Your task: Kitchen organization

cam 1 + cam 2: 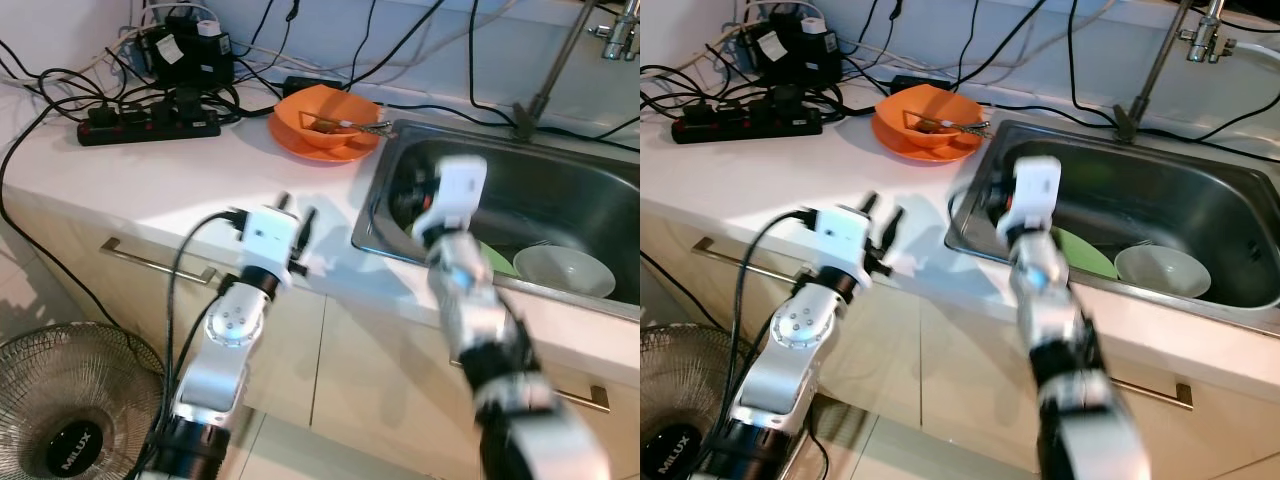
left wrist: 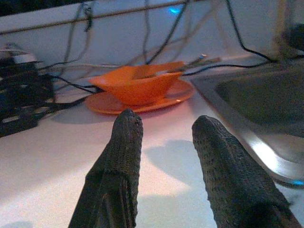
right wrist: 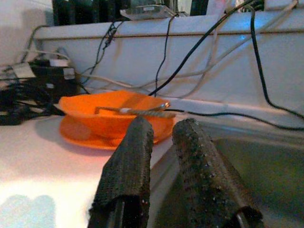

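Steel sink (image 1: 600, 150) anchors our frame, a white bowl (image 1: 563, 270) and green plate (image 1: 1085, 255) inside | orange bowl (image 1: 322, 112) on its orange plate (image 1: 300, 143) just beside the sink | our right gripper (image 3: 161, 137) over the sink's near-left corner, fingers narrowly parted, empty | our left gripper (image 2: 166, 137) left of the sink, spread wider, empty.

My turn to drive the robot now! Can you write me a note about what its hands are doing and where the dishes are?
Left gripper: open, empty, over the counter edge.
Right gripper: slightly open, empty, above the sink rim, aimed at the orange bowl.
The orange bowl sits on an orange plate beside the sink, utensils inside. A white bowl and green plate lie in the sink.
Nothing is picked up; all sorting is left.
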You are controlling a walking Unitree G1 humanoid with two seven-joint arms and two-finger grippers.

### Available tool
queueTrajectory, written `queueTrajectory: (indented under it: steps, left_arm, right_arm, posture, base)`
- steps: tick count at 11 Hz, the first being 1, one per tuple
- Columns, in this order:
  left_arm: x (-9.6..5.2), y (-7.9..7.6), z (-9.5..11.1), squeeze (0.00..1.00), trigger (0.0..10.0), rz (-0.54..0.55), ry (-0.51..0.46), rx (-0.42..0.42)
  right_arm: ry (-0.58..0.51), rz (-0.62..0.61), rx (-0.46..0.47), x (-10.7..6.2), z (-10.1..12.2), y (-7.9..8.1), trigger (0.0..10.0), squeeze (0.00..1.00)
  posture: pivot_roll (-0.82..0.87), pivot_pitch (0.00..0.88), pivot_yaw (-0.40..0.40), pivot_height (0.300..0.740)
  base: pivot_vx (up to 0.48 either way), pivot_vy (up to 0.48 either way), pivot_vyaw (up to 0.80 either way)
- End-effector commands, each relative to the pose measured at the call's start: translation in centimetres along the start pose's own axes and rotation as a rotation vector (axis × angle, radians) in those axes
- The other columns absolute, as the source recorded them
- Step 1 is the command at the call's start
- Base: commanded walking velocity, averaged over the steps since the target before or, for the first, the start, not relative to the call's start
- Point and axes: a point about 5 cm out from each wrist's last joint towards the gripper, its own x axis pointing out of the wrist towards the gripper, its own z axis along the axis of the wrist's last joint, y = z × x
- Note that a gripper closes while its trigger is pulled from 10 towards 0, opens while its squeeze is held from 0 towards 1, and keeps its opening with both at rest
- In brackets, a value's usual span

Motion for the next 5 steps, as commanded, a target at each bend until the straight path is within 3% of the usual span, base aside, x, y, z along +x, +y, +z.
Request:
queueTrajectory:
  steps: [1, 2, 5]
  left_arm:
    - [0.3, 0.4, 0.1, 0.00, 10.0, 0.030, -0.017, -0.005]
    - [0.3, 1.0, 0.0, 0.00, 10.0, 0.069, -0.034, -0.016]
    - [0.8, 1.9, 0.7, 0.00, 10.0, 0.130, -0.116, -0.015]
  right_arm:
    - [-0.004, 0.011, 0.007, -0.3, 0.1, 0.1, 10.0, 0.00]
    - [0.004, 0.041, -0.001, -1.3, -0.6, 0.8, 10.0, 0.00]
    - [-0.028, 0.032, 0.007, -2.0, -0.3, 1.4, 10.0, 0.00]
  posture:
    - [0.23, 0.030, -0.044, 0.740]
    - [0.22, 0.027, -0.040, 0.740]
    - [0.21, 0.010, -0.037, 0.740]
  base:
    - [0.000, 0.000, 0.00]
    - [0.000, 0.000, 0.00]
    - [0.000, 0.000, 0.00]
